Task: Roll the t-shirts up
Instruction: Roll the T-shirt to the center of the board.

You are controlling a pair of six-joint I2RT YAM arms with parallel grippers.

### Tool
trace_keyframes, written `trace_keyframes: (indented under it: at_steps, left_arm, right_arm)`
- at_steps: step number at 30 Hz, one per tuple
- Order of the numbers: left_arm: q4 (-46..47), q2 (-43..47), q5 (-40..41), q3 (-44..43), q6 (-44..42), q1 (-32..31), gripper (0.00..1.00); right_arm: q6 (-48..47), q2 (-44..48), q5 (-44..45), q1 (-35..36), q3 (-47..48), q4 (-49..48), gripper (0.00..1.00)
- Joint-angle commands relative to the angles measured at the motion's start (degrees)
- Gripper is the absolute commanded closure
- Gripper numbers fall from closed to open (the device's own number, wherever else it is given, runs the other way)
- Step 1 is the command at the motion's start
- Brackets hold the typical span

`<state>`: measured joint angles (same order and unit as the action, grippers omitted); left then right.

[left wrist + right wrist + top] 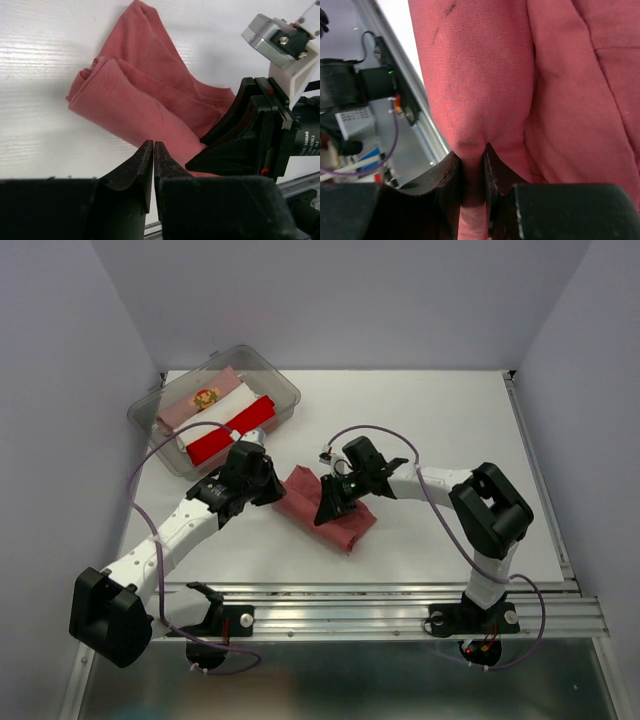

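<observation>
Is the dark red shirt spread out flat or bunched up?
Bunched up. The brick-red t-shirt lies folded over itself in thick layers, and the right claw pinches one fold.

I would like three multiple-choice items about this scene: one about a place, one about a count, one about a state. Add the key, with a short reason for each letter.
1. Where do the rolled t-shirt bundles lie?
A. in the clear tub
B. beside the right arm's base
C. on the metal rail

2. How many bundles are in the tub?
A. one
B. three
C. five

3. What is the right end effector doing?
A. hanging open above the table
B. gripping the tub's rim
C. shut on a fold of the brick-red t-shirt

Key:
1 A: the top view shows them inside the tub at the far left.
2 B: a pink bundle, a white bundle and a bright red bundle lie side by side.
3 C: the right wrist view shows cloth pinched between its jaws.
</observation>
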<state>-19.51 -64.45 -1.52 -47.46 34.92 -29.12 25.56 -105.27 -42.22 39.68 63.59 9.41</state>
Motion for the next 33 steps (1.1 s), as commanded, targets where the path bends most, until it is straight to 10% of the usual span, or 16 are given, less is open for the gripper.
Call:
trace_keyframes:
  at_steps: [1,33]
  left_arm:
    - [3.07,-0.33,-0.77,1.40,0.24,-0.76,0.83]
    - [6.32,-13.24,4.07,0.97,-1.52,-2.08,0.94]
  right_arm:
    - [3.88,-2.39,-10.77,-1.00,3.38,-1.76,0.99]
    - [8.28,-9.42,-15.88,-5.14,5.05,-2.38,0.98]
